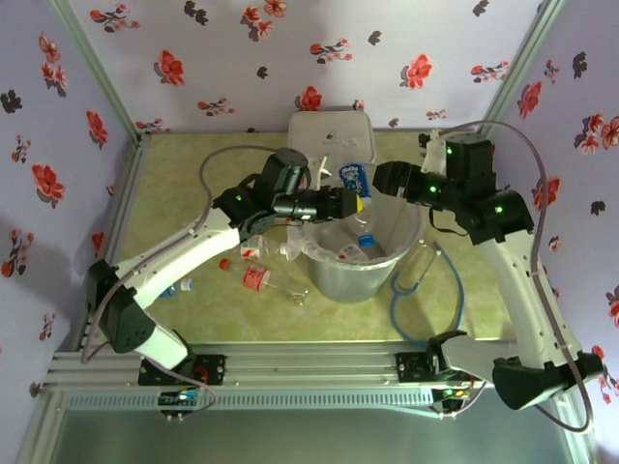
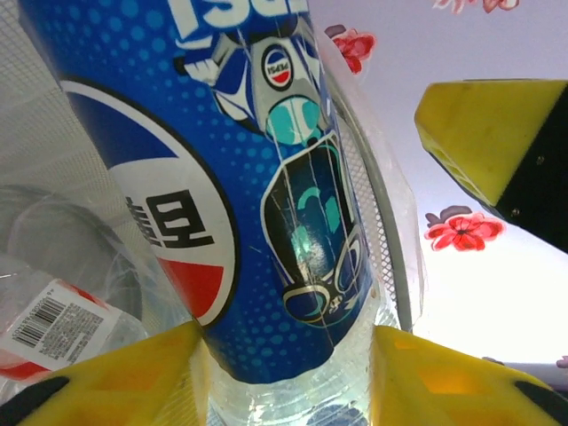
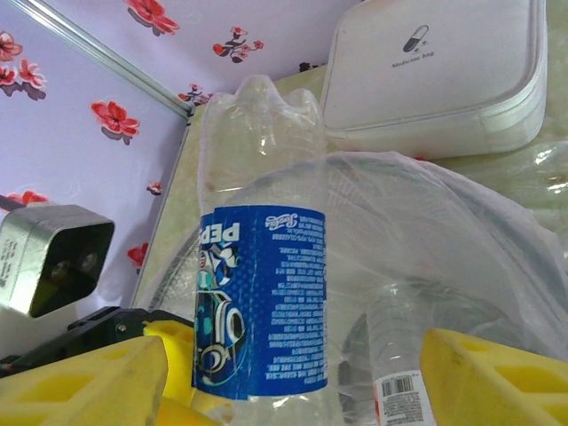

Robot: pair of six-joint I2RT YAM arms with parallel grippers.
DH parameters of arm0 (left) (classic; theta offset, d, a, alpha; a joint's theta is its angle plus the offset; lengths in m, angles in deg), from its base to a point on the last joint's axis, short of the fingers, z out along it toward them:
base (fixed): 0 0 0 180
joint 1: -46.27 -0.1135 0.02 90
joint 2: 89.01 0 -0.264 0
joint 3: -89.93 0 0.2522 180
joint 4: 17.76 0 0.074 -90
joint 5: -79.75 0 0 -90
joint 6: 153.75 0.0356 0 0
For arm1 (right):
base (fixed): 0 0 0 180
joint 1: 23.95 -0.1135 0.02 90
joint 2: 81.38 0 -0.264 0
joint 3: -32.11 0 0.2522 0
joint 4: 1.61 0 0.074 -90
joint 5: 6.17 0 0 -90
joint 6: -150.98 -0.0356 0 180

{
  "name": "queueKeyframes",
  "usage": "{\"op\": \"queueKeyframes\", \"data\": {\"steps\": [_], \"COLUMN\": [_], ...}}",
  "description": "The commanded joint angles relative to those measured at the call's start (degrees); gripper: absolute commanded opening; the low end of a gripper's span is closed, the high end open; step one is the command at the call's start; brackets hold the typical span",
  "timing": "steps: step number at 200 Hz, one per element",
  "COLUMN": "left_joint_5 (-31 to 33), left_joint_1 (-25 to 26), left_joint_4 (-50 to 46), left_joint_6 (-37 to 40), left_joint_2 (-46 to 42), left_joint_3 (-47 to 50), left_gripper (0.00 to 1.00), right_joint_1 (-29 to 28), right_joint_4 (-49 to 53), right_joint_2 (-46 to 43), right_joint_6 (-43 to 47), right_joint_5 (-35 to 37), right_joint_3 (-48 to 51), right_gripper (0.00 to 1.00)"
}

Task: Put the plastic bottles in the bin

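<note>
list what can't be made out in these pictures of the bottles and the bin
1. Blue-label bottle: neck end, capped or not; right wrist view, cut off by the bottom edge.
2. Bin contents: how many bottles lie inside; top view, the left tool and its arm cover part, clear plastic blurs together.
3. Small blue-tipped thing on the table: top view, half under the left arm, too small to name.

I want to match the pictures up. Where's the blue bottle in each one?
Top external: blue bottle in the middle, just above the bin.
Left wrist: blue bottle huge, in the centre, between two yellow fingers.
Right wrist: blue bottle left of centre, standing tall.
Shared landmark: the bin's bagged rim beside it.
</note>
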Motion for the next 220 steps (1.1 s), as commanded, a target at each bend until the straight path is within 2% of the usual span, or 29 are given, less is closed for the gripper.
{"op": "queueKeyframes", "data": {"steps": [1,16,41,58,94,126,149,181,189,208,220], "left_joint_5": [0.23,0.95,1.79,3.06,6.66,13.04,18.4,23.79,25.0,26.44,26.75], "left_joint_1": [0.25,0.21,0.26,0.21,-1.41,-5.39,-8.93,-14.7,-15.84,-17.89,-18.73], "left_joint_4": [-2.98,-3.25,-3.63,-5.46,-11.18,-19.92,-23.81,-26.6,-27.51,-28.8,-29.15], "left_joint_6": [2.24,3.84,5.89,7.65,11.71,12.93,10.27,4.1,2.94,0.85,0.05], "left_joint_2": [-1.14,-2.46,-4.16,-5.14,-9.14,-14.23,-20.23,-30.51,-32.83,-37.23,-39.24], "left_joint_3": [-1.35,-0.95,-0.81,-1.59,-3.25,-2.15,3.68,15.52,18.02,22.67,24.55], "left_gripper": [0.51,0.67,0.76,0.78,0.79,0.77,0.75,0.71,0.7,0.69,0.68], "right_joint_1": [0.48,0.48,0.45,0.41,0.38,-0.91,-5.6,-9.67,-10.16,-11.68,-12.73], "right_joint_4": [2.08,2.4,3.82,4.72,5.92,8.85,10.58,11.03,10.14,6.41,4.54], "right_joint_2": [1.21,1.68,2.79,3.5,4.4,6.71,8.04,10.63,11.32,12.37,13.41], "right_joint_6": [-0.88,-0.86,0.23,1.08,2.34,4.25,6.01,3.9,2.94,0.58,-0.62], "right_joint_5": [-1.41,-1.43,-0.73,-0.59,-0.74,-1.53,4.56,14.08,15.19,15.64,16.69], "right_joint_3": [-0.43,-0.05,0.2,0.53,1.05,0.15,-0.43,0.51,1.26,3.24,4.01], "right_gripper": [0.75,0.75,0.74,0.75,0.74,0.67,0.61,0.59,0.6,0.74,0.76]}}
